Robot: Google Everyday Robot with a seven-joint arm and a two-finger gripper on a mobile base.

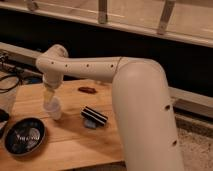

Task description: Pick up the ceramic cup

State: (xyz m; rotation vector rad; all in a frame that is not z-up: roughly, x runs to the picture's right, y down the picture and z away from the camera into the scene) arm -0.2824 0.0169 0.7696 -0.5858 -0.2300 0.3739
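On the wooden counter [75,145], the ceramic cup [54,108] stands at two o'clock from the dark bowl [24,136]. The gripper [50,97] hangs directly over the cup, apparently before the grasping step. Next comes lowering toward the cup.

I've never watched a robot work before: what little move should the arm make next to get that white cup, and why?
Probably a short drop straight down. The gripper hangs right over the cup, which stands upright on the wooden table, apart from the dark bowl and the striped object, so nothing seems to block the way.
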